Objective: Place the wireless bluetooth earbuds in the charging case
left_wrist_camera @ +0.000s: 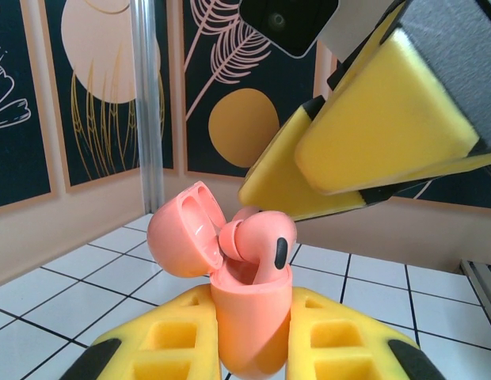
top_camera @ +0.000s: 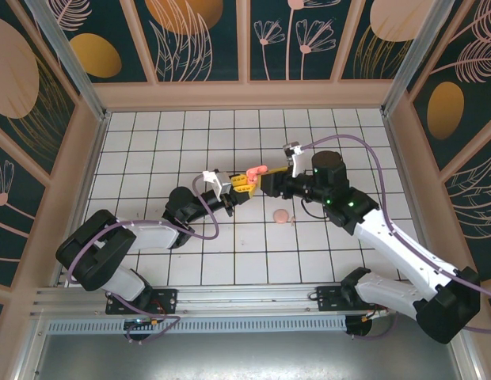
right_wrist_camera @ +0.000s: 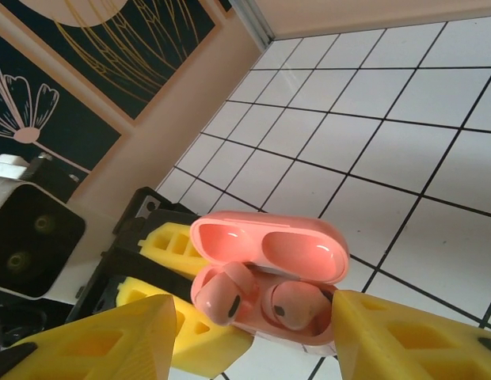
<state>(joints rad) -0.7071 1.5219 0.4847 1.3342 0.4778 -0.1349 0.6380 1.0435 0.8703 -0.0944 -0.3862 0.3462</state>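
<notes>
The salmon charging case point(left_wrist_camera: 247, 317) stands upright between the yellow fingers of my left gripper point(left_wrist_camera: 249, 321), which is shut on it, its lid point(left_wrist_camera: 182, 229) swung open. One pink earbud point(right_wrist_camera: 222, 294) sticks up tilted out of the left well. A second earbud point(right_wrist_camera: 297, 305) sits lower in the right well. My right gripper point(right_wrist_camera: 255, 328) hovers just over the case with its yellow fingers point(right_wrist_camera: 103, 340) spread to either side of the earbuds, holding nothing. In the top view the case point(top_camera: 254, 172) is held above the middle tiles, between the left gripper point(top_camera: 239, 184) and the right gripper point(top_camera: 269, 179).
A pale pink round disc point(top_camera: 282, 216) lies on the white tiled floor point(top_camera: 190, 142) just in front of the grippers. Patterned walls point(top_camera: 230, 39) enclose the floor on three sides. Both arms cross the middle, close together.
</notes>
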